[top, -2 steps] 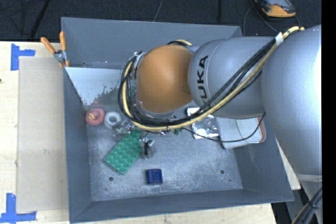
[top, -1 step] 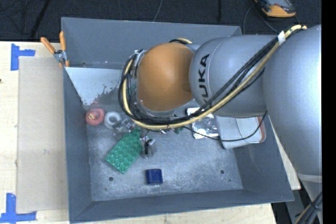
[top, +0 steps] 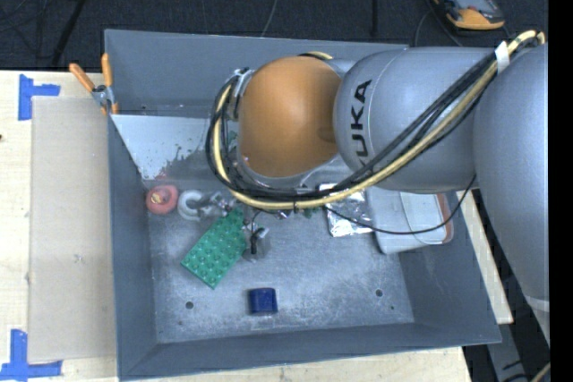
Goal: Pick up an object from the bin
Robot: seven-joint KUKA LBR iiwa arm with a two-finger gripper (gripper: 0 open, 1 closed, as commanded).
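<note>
A green studded building plate (top: 210,253) lies tilted on the bin floor, left of centre. My gripper (top: 236,223) hangs below the orange cover at the plate's upper right end. It is open, with one fingertip (top: 218,207) on the plate's upper left side and the other on its lower right side. Whether the fingertips touch the plate I cannot tell. A red round piece (top: 162,199) and a pale ring-shaped piece (top: 190,205) lie just left of the gripper. A small blue block (top: 261,301) sits near the front wall.
Crumpled silver foil (top: 347,219) and a flat white pad (top: 407,224) lie at the right side of the bin, partly under the arm. The arm and its orange cover hide the bin's back middle.
</note>
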